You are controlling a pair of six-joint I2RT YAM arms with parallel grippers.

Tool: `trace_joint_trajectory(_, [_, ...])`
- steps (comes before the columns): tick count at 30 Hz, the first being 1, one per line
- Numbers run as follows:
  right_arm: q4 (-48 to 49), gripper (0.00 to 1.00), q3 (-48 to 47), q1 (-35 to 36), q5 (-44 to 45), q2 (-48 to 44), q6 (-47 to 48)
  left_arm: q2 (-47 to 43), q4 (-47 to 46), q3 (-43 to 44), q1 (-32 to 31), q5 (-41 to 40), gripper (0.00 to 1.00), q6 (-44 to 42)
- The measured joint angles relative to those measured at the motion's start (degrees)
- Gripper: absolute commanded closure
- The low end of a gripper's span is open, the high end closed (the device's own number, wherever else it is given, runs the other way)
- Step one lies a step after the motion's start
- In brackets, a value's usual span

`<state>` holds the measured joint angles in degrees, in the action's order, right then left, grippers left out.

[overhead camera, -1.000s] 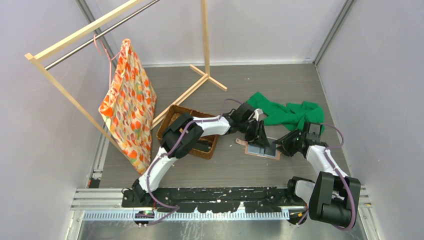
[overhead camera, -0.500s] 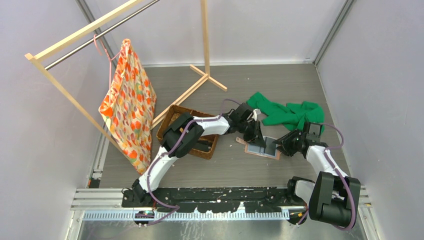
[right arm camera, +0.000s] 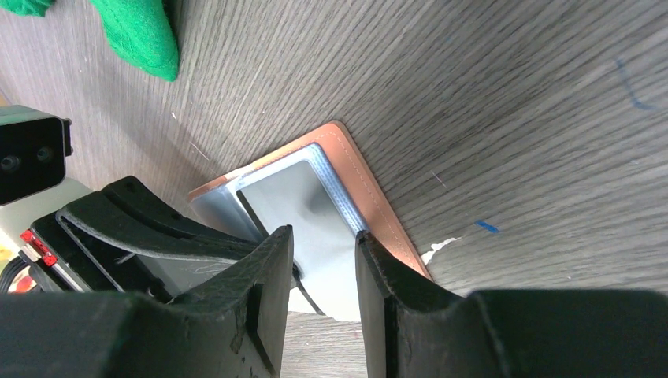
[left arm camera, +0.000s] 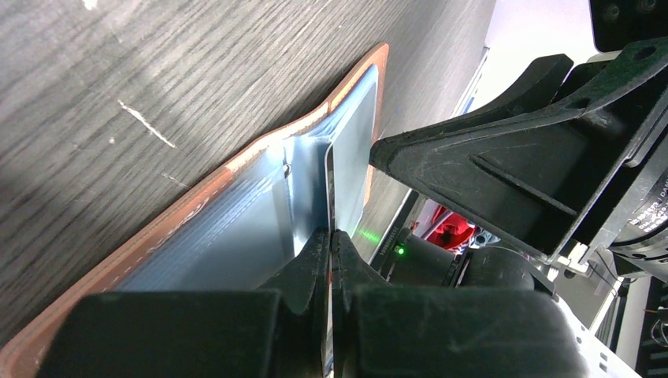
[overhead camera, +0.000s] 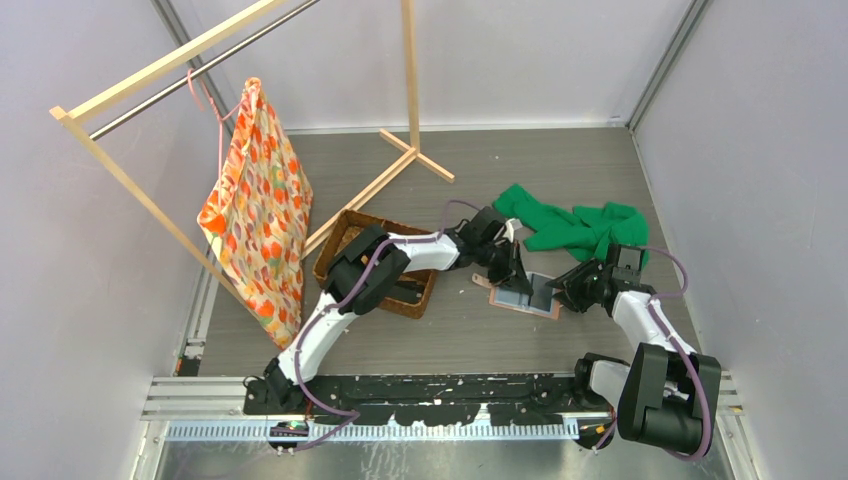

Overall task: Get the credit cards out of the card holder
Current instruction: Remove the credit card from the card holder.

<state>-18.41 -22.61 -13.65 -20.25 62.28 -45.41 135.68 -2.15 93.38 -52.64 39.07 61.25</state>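
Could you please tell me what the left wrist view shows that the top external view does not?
Left wrist only: the left claw pinched shut on a thin grey sheet standing up from the fold. Top external only: the woven basket, green cloth and hanging patterned bag. Both: the open card holder on the table, the right claw opposite.

Bright, even light with soft shadows; wrist views blur in the near foreground.

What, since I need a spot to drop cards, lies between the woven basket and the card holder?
In the top view, only bare table lies between the basket and the card holder; the left arm reaches past its far side.
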Motion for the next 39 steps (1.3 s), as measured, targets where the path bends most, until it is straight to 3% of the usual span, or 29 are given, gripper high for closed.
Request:
trace_joint_trajectory(23, [1.2, 0.61, 0.0, 0.0, -0.7, 2.0, -0.1, -2.3, -6.3, -7.1, 2.3, 0.7, 0.99, 0.2])
trace_joint_trajectory(32, [-1.6, 0.59, 0.2, 0.0, -1.2, -7.6, -1.3, -2.6, -6.4, -7.7, 2.5, 1.0, 0.99, 0.1])
trace_joint_trajectory(39, [-1.0, 0.59, -0.3, 0.5, -4.0, -3.1, -1.6, -2.6, -6.6, -7.7, 2.5, 1.2, 0.99, 0.1])
